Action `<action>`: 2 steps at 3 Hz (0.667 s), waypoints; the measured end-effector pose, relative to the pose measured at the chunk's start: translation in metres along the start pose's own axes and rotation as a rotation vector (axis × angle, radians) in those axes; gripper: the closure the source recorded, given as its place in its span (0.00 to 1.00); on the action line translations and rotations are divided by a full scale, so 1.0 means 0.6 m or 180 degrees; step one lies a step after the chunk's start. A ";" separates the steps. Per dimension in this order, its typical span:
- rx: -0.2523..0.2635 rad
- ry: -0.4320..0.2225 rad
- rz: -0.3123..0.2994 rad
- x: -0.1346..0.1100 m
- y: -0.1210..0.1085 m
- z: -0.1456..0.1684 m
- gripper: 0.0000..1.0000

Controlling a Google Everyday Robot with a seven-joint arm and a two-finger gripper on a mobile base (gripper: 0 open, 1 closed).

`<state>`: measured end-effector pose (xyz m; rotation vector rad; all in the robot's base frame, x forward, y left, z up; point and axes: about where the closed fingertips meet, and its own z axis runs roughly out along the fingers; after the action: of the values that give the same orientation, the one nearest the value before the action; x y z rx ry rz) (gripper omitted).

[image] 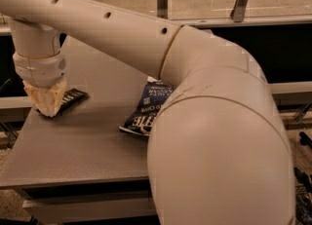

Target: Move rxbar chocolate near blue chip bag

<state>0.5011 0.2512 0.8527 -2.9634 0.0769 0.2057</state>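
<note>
Pincer [48,103] sits on the rxbar chocolate [74,96], grip can't be told, bar lying apart from the blue chip bag [147,111], so the carry isn't done.

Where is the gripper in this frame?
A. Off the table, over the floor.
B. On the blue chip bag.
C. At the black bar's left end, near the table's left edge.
C: the gripper is down at the rxbar chocolate, apart from the blue chip bag.

Gripper [48,108] at rxbar chocolate [74,96] (table [83,146] left); blue chip bag [147,109] apart.
</note>
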 end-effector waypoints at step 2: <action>0.0118 -0.0036 0.0415 0.018 0.066 -0.011 1.00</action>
<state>0.5104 0.2106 0.8510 -2.9218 0.2698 0.2350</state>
